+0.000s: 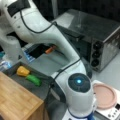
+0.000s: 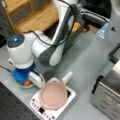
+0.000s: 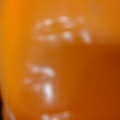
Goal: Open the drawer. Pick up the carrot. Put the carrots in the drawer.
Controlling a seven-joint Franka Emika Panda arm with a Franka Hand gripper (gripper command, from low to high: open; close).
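Note:
The dark-grey drawer [image 1: 22, 83] stands pulled out from the cabinet with the light wooden top [image 1: 17, 100] at a front view's left. A yellow lumpy piece [image 1: 22, 71] and a green piece [image 1: 34, 80] lie in it. The small orange carrot [image 1: 51, 49] is low down beside the pink plate, in my dark gripper [image 1: 47, 50], which is shut on it. Orange carrot surface [image 3: 60, 60] fills the whole wrist view, right at the camera. In a front view the arm [image 2: 62, 22] hides the gripper; the yellow and green pieces show past it.
A silver toaster oven [image 1: 100, 40] stands at a front view's right. A pink plate [image 1: 105, 95] rests on a white appliance with buttons [image 2: 53, 111] near my gripper. Blue-and-white packaging [image 1: 27, 56] lies behind the drawer.

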